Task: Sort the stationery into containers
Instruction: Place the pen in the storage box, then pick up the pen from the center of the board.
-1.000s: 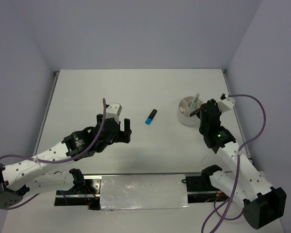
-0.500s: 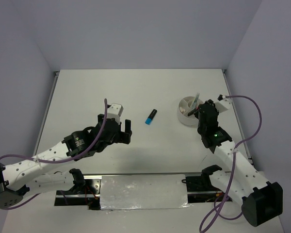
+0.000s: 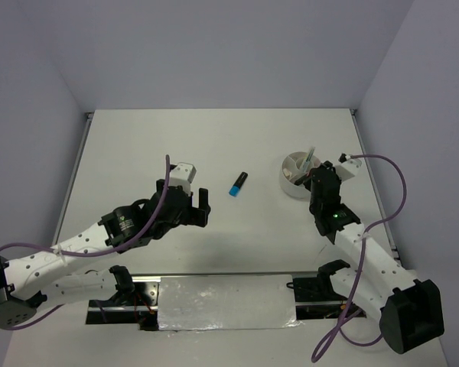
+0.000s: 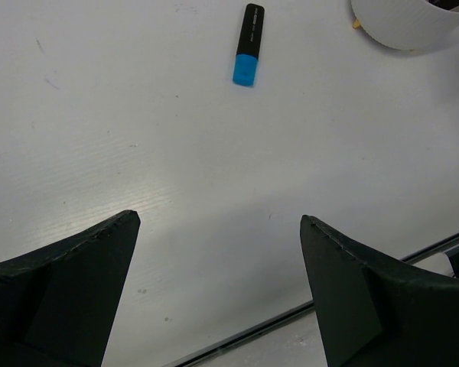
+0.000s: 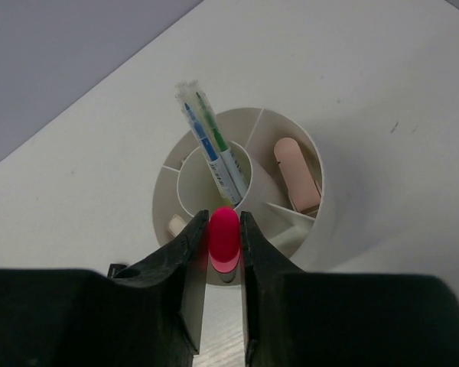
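White tabletop point(image 3: 138, 145). R gripper point(image 5: 223, 226) pinches pink-tipped highlighter point(image 5: 224, 243), w/ round white divided plastic tub point(image 5: 321, 222) just ahead, below. L gripper point(image 4: 218, 216) spread wide; blue-ended black marker point(image 4: 248, 44) lies well ahead of it.

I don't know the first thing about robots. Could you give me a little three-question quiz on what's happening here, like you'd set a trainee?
1. True or false: the left gripper is holding the blue-ended marker.
2. What is the right gripper clamped on? A) a pink-ended highlighter B) a spoon C) nothing
3. Fill the gap: the two thin pens stand in the ____ compartment of the tub.

Key
1. False: its jaws are open and empty, with the marker lying ahead of them.
2. A
3. Centre
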{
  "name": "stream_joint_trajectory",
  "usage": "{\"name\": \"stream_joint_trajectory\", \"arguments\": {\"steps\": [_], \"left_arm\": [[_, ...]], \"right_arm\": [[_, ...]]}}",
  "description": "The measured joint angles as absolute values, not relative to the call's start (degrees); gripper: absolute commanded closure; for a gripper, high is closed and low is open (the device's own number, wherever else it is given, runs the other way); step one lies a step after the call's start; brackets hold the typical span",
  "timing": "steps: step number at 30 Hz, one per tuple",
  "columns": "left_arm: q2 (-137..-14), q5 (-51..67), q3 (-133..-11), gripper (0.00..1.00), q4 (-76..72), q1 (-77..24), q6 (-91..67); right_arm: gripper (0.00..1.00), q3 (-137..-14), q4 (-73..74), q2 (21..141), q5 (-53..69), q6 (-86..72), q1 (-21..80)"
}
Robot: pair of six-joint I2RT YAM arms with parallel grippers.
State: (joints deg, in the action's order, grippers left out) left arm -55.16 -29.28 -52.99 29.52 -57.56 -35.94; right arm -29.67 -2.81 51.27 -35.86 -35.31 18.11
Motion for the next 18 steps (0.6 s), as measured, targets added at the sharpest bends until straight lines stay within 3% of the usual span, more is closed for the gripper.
{"name": "stream_joint_trajectory", "arguments": {"steps": [1, 2, 4, 9, 18], "left_arm": [[-55.33, -29.26, -52.99, 0.01, 29.39, -57.56, -35.92], [-55.53, -29.19, -52.99, 0.01, 29.23, -57.56, -35.9], [-56.14, -29.02, -52.99, 0.01, 28.91, -57.56, -35.83], [-59.29, -28.34, -52.99, 0.0, 27.35, -57.56, -35.7], [-71.09, -24.77, -54.87, 0.01, 21.8, -54.59, -34.46]], "right_arm": [[0.69, -29.56, -3.14, 51.46, -35.62, -35.22, 18.11], [0.5, -29.52, -3.44, 51.64, -35.38, -35.09, 18.11], [0.32, -29.47, -3.9, 51.75, -35.09, -35.05, 18.09], [0.22, -29.47, -3.86, 51.55, -35.11, -34.63, 18.06], [0.2, -32.1, 0.56, 47.64, -33.15, -33.3, 17.96]]}}
